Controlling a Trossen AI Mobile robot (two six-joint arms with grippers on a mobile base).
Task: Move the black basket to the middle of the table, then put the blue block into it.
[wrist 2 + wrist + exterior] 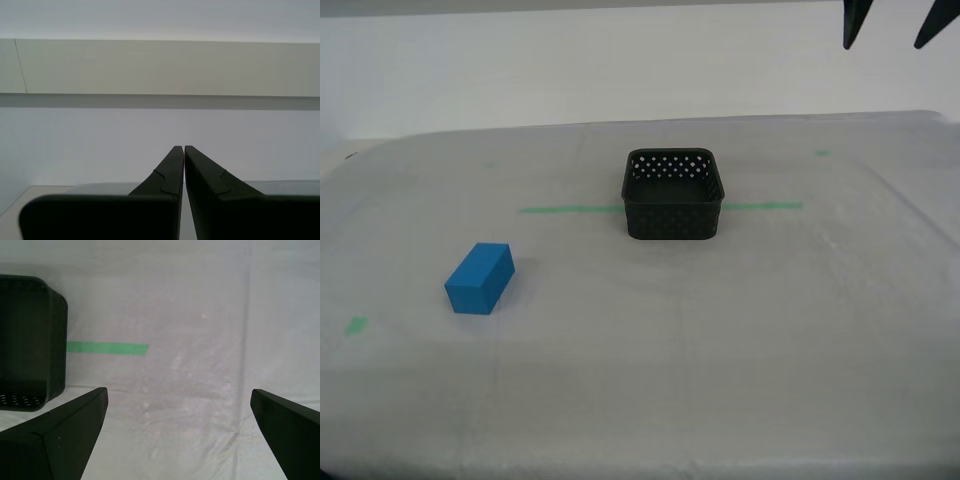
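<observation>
- Black basket upright and open-topped near the middle of the table, sitting right across the green tape line, which shows on both sides of it.
- Nothing visible inside the basket; rows of small round holes along its far inner wall and its front wall.
- Same basket at one edge of the first wrist view, seen from above, rounded corner toward the camera, a stretch of the green tape line running out from beside it.
- Blue block flat on the cloth toward the exterior view's left and nearer the camera than the basket — well apart from it, one long face up, turned a little at an angle.
- Small green tape bit near the exterior view's left edge, to the left of the block; another faint one on the far side toward the exterior view's right.
- My first gripper spread wide over bare cloth beside the basket, nothing between its two dark fingers, touching nothing.
- In the exterior view, two dark finger tips hanging in at the upper corner on the exterior view's right, high above the table and well clear of basket and block.
- My second gripper pressed together — fingers meeting with only a hairline gap at the tips, gripping nothing, aimed at a pale wall with a horizontal ledge, a table edge only just visible below.
</observation>
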